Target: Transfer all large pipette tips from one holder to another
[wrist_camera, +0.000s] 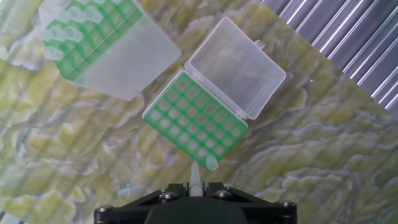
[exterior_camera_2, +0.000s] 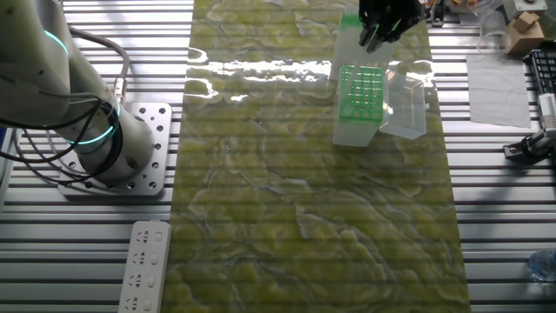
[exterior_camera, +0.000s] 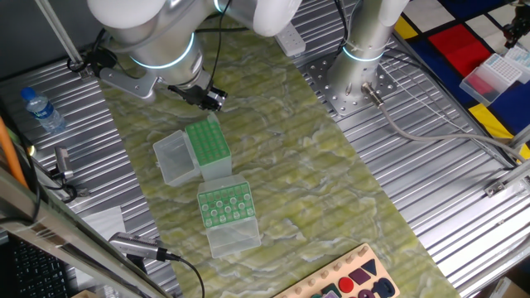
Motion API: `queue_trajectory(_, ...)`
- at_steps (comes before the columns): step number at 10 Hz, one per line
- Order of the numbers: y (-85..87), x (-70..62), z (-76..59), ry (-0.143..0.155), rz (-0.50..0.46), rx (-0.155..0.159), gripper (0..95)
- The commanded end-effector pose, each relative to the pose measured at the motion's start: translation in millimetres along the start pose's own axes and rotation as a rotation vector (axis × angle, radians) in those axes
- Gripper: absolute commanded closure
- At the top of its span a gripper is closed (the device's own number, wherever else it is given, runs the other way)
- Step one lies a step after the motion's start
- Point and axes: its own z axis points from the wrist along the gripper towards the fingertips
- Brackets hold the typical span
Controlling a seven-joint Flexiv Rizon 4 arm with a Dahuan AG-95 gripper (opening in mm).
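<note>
1. Large pipette tips [wrist_camera: 62, 34] partly fill the rack [wrist_camera: 93, 37] at upper left of the hand view; we hold one tip [wrist_camera: 196, 177] clamped in the gripper [wrist_camera: 196, 186] at bottom centre.
2. It hangs near the corner hole of the open rack [wrist_camera: 196, 118] at frame centre; we risk missing and dropping it.

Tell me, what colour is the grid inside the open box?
Green, on the rack with the hinged clear lid; clearest in the hand view.

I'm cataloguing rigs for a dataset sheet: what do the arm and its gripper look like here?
The arm is glossy white and silver-grey with rounded joint housings, each ringed by a glowing cyan band. Black cables run along it. Its base sits on a perforated metal plate. The gripper is small and black; in the hand view its body shows silver screw heads.
</note>
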Motion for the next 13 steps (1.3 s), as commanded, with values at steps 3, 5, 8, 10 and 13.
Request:
queue_trajectory(3,-2.1,-1.3,1.6,-0.004,-0.006,0.002,95.0)
queue_trajectory(5,-2.9,-2.2,2.4,-0.003,-0.008,0.003,95.0)
queue_trajectory(8,-3.4,-2.7,2.8,-0.005,-0.008,0.005,95.0)
queue_trajectory(10,-3.9,-4.3,1.5,-0.005,-0.008,0.005,95.0)
queue_trajectory(13,-4.5,-6.4,-0.2,-0.003,-0.012,0.006,95.0)
